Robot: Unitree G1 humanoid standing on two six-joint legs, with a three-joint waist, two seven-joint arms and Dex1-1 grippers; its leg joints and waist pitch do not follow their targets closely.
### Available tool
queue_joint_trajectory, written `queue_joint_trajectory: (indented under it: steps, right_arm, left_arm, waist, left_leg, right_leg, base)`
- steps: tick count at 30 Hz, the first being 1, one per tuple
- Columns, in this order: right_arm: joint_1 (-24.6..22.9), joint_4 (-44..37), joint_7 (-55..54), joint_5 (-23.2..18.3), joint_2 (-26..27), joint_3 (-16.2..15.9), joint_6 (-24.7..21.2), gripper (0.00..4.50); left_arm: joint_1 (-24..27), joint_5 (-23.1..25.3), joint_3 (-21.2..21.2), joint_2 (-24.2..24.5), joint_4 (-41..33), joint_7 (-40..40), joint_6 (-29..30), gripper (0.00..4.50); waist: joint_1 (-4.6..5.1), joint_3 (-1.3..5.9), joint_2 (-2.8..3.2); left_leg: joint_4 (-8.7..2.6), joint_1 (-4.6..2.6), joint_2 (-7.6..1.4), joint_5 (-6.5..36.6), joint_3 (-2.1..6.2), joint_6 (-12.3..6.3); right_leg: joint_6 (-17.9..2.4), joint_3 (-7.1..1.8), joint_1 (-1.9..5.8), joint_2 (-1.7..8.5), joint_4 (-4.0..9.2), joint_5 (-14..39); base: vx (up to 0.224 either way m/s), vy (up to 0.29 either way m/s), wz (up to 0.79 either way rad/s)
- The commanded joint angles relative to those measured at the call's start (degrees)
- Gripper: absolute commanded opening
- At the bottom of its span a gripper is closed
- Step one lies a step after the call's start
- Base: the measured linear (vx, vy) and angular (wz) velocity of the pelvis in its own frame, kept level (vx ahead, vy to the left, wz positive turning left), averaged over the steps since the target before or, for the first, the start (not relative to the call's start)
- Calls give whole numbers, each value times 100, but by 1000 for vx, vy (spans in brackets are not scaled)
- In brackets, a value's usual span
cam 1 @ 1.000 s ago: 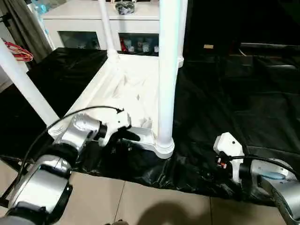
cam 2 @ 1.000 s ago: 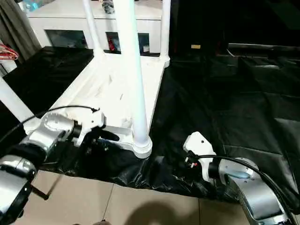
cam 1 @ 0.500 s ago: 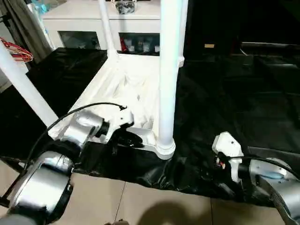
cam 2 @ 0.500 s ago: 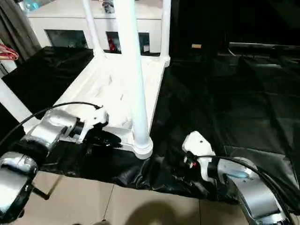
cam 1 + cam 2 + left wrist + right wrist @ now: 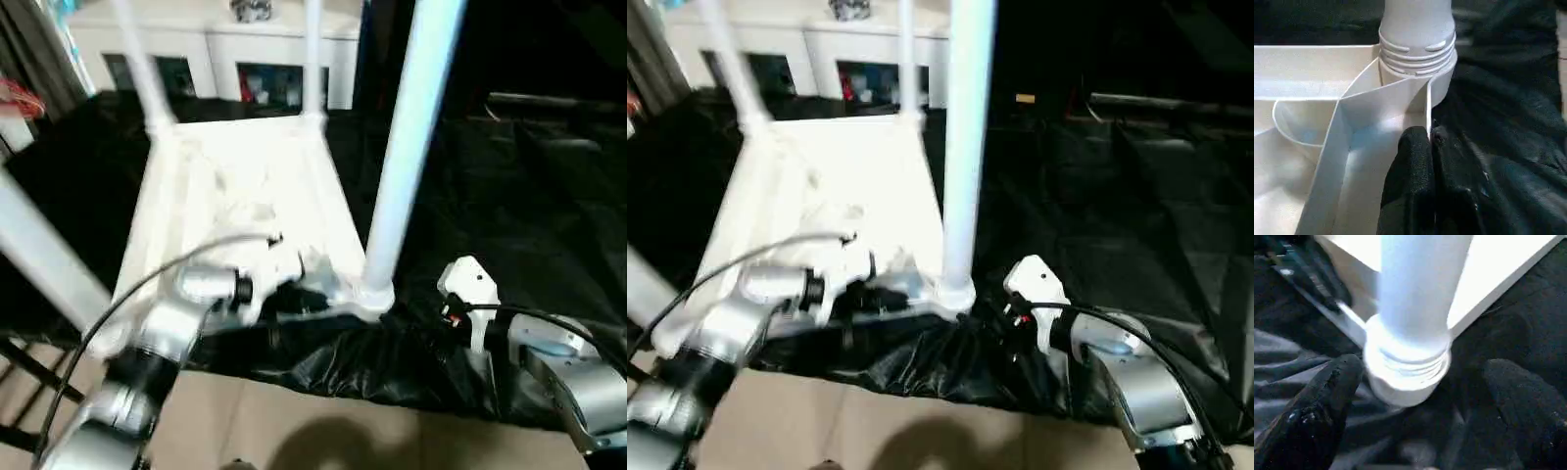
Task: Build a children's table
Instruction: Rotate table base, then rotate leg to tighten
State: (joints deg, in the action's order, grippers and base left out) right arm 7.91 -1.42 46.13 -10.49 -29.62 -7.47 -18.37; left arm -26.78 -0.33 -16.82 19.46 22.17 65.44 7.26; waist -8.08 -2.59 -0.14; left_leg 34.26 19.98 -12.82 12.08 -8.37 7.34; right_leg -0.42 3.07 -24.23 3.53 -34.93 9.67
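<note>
The children's table lies upside down on a black sheet spread over the floor, ribbed underside facing up, with its legs standing upright from the corner sockets. The nearest leg is seated in the corner socket closest to the robot, threads visible at its base. The left gripper sits at the table's near rim just beside that socket, its two black fingers pressed together on the thin white edge wall of the tabletop, one finger inside the rim and one outside. The right gripper hovers just beyond the same corner, on the black sheet side; its fingers are spread wide, flanking the base of the nearest leg without touching it. A white cabinet with glass doors stands beyond the table's far end.
</note>
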Motion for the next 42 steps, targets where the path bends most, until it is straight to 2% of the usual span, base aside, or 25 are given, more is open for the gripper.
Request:
queue_joint_trajectory:
  steps: [1, 6, 9, 10, 13, 14, 15, 17, 18, 19, 21, 23, 24, 26, 27, 28, 30, 38, 39, 42]
  right_arm:
    - [96, 68, -11, 29, 30, -24, 46, 450]
    - [170, 185, -26, 84, 64, -40, 94, 450]
    - [187, 191, -35, 80, 74, -45, 102, 450]
    - [183, 182, -39, 72, 74, -41, 99, 450]
    - [158, 145, -43, 64, 76, -25, 84, 450]
    - [158, 145, -43, 64, 76, -25, 84, 450]
    - [153, 144, -45, 65, 78, -24, 86, 450]
    - [143, 147, -45, 69, 81, -28, 97, 450]
    - [153, 163, -57, 73, 90, -38, 109, 450]
    - [154, 163, -58, 73, 91, -39, 110, 450]
    - [171, 182, -80, 73, 107, -33, 121, 450]
    - [208, 219, -100, 78, 133, -36, 131, 450]
    - [222, 231, -100, 81, 141, -42, 134, 450]
    - [268, 279, -75, 73, 171, -71, 134, 450]
    - [300, 322, -40, 64, 187, -96, 140, 450]
    - [342, 388, 9, 65, 203, -135, 154, 450]
    - [415, 499, 71, 104, 224, -214, 196, 450]
    - [805, 1016, -1, 385, 424, -498, 369, 450]
    - [868, 1104, -10, 388, 460, -515, 389, 450]
    - [1000, 1276, 25, 353, 560, -539, 410, 450]
  left_arm:
    - [16, 15, -61, 89, -112, -9, 90, 27]
    - [-85, 27, 13, 99, -35, -91, -9, 74]
    - [-76, 26, -18, 183, -64, 24, 51, 74]
    - [-80, 32, -33, 213, -57, 51, 65, 74]
    - [-113, 17, -81, 266, 34, 167, 99, 74]
    - [-113, 17, -81, 266, 34, 167, 99, 74]
    - [-130, 7, -100, 281, 69, 223, 126, 74]
    - [-159, 12, -155, 321, 121, 337, 147, 74]
    - [-203, 16, -179, 341, 194, 392, 125, 74]
    - [-205, 16, -179, 340, 198, 392, 125, 74]
    - [-257, 24, -172, 324, 280, 375, 90, 40]
    - [-317, 43, -177, 309, 371, 373, 58, 40]
    - [-327, 50, -187, 312, 384, 392, 56, 35]
    - [-346, 48, -202, 311, 406, 441, 76, 9]
    - [-353, 44, -213, 309, 416, 468, 94, 9]
    - [-360, 51, -229, 311, 426, 484, 97, 2]
    - [-373, 66, -254, 319, 453, 505, 67, 0]
    - [-372, 42, -247, 279, 530, 511, -69, 0]
    - [-375, 35, -242, 269, 535, 507, -76, 0]
    - [-370, 23, -237, 264, 521, 507, -82, 0]
  waist:
    - [-2, 332, -102]
    - [-38, 321, -130]
    - [-33, 318, -96]
    - [-29, 317, -116]
    - [-21, 320, -81]
    - [-21, 318, -87]
    - [-28, 323, -60]
    - [-23, 323, -75]
    - [-28, 326, -14]
    - [-22, 328, -38]
    - [-24, 332, -36]
    - [-26, 330, -10]
    - [-24, 333, -21]
    - [-21, 330, -13]
    - [-21, 333, -14]
    - [-25, 332, 15]
    - [-20, 330, 3]
    - [-24, 342, 28]
    - [-13, 343, 11]
    - [-21, 347, 18]
  left_leg:
    - [-447, 48, 1, 831, -112, -283]
    - [-440, 57, 15, 749, -111, -260]
    - [-445, 55, 19, 803, -103, -216]
    - [-447, 54, 21, 823, -105, -210]
    - [-444, 49, 22, 838, -100, -176]
    - [-445, 46, 24, 842, -104, -177]
    - [-446, 39, 19, 846, -98, -164]
    - [-446, 44, 21, 859, -98, -153]
    - [-446, 40, 23, 876, -93, -143]
    - [-440, 39, 29, 887, -100, -142]
    - [-438, 44, 29, 854, -96, -141]
    - [-437, 43, 34, 877, -95, -132]
    - [-438, 40, 35, 914, -94, -120]
    - [-445, 39, 28, 960, -90, -108]
    - [-444, 36, 28, 962, -89, -105]
    - [-449, 34, 24, 981, -83, -91]
    - [-445, 27, 26, 1026, -90, -96]
    - [-443, 35, 24, 955, -82, -63]
    - [-442, 30, 26, 953, -87, -58]
    - [-438, 20, 22, 953, -89, -57]
  right_leg:
    - [-845, -209, 343, 346, 412, 1502]
    - [-869, -217, 368, 361, 389, 1364]
    - [-848, -217, 369, 361, 392, 1426]
    - [-826, -216, 372, 356, 400, 1457]
    - [-838, -218, 372, 351, 396, 1411]
    - [-843, -217, 370, 347, 400, 1408]
    - [-873, -218, 370, 351, 390, 1379]
    - [-904, -216, 379, 345, 386, 1313]
    - [-919, -217, 375, 348, 389, 1297]
    - [-925, -216, 382, 342, 394, 1268]
    - [-957, -215, 387, 337, 379, 1179]
    - [-974, -213, 386, 339, 386, 1195]
    - [-963, -211, 394, 342, 387, 1256]
    - [-968, -210, 393, 347, 394, 1309]
    - [-973, -209, 393, 345, 391, 1315]
    - [-988, -206, 390, 347, 390, 1317]
    - [-1008, -208, 387, 347, 399, 1342]
    - [-1041, -203, 399, 349, 376, 1208]
    - [-1073, -199, 388, 347, 372, 1198]
    - [-1105, -201, 388, 351, 365, 1174]
  base:
    - [0, 0, 0]
    - [0, 0, 0]
    - [0, 0, 0]
    - [0, 0, 0]
    - [0, 0, 0]
    - [0, 0, 0]
    - [0, 0, 0]
    - [0, 0, 0]
    - [0, 0, 0]
    - [0, 0, 0]
    - [0, 0, 0]
    - [0, 0, 0]
    - [0, 0, 0]
    - [0, 0, 0]
    - [0, 0, 0]
    - [0, 0, 0]
    - [0, 0, 0]
    - [0, 0, 0]
    - [0, 0, 0]
    - [0, 0, 0]
